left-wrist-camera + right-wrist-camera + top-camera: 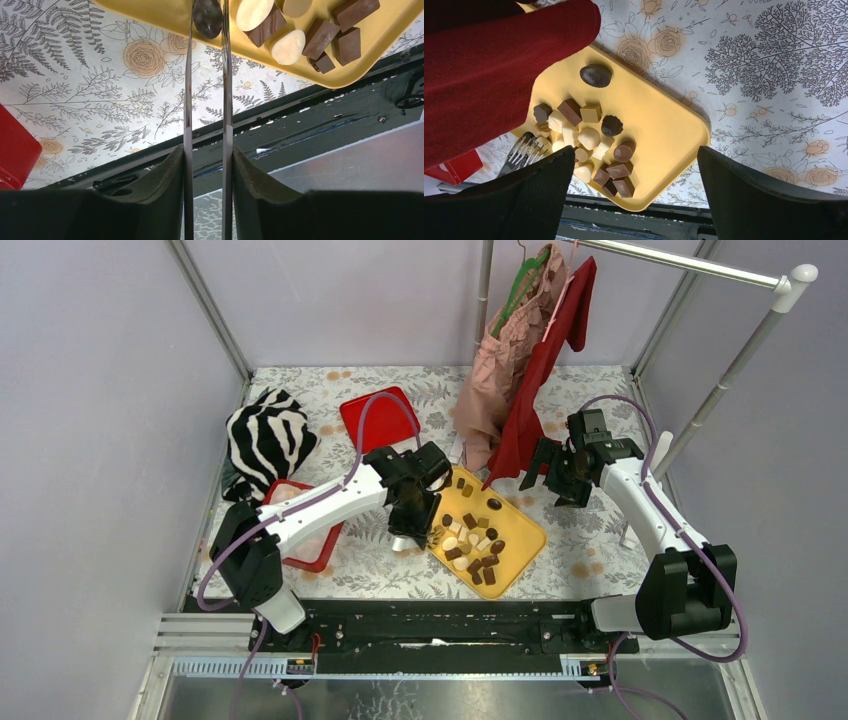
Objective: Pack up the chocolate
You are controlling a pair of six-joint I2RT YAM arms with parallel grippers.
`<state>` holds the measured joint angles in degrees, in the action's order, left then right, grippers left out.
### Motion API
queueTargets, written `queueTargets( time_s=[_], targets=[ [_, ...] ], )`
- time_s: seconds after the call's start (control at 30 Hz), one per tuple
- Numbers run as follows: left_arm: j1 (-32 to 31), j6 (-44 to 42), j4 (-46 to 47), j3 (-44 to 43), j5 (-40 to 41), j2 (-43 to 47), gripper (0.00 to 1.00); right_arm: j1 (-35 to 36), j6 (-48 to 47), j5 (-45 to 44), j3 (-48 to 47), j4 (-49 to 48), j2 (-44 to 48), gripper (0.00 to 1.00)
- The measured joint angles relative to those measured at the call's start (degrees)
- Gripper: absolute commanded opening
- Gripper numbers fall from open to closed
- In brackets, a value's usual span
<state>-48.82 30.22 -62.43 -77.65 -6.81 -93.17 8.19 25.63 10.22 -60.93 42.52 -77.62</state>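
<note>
Dark chocolate (207,17): lodged between tips of metal tongs (188,100) clamped in left gripper (207,155), at yellow tray (165,12) edge. Squeeze to be held steady; lift to be made vertically. Right gripper (553,475): spread wide.

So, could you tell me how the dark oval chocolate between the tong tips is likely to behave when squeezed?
The dark oval chocolate looks domed and glossy, so it may slip out from the thin metal tongs. It seems small and light, probably sliding on the smooth yellow tray if nudged.
</note>
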Motion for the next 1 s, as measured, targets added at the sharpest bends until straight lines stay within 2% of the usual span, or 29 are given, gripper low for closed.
queueTargets(
  time_s=[0.07,0.1,0.43,0.53,0.8,1.0],
  targets=[
    [0.00,0.00,-0.31,-0.11,0.76,0.00,0.01,0.00,0.00,0.00,0.00,0.00,0.00,1.00],
    [0.00,0.00,-0.50,-0.22,1.16,0.00,0.00,0.00,0.02,0.00,0.00,0.00,-0.02,1.00],
    [2.16,0.31,-2.38,-3.15,4.24,0.92,0.00,0.00,-0.20,0.00,0.00,0.00,-0.02,1.00],
    [6.45,1.07,-2.40,-3.23,4.31,3.13,0.00,0.00,-0.33,0.02,0.00,0.02,-0.02,1.00],
    [24.59,6.88,-6.14,-3.19,9.97,12.68,0.00,0.00,-0.33,0.48,-0.13,0.00,-0.02,1.00],
    [30.34,12.63,-12.35,-3.23,17.11,16.83,0.00,0.00,-0.33,1.51,-0.76,-0.20,-0.13,1.00]
  ],
)
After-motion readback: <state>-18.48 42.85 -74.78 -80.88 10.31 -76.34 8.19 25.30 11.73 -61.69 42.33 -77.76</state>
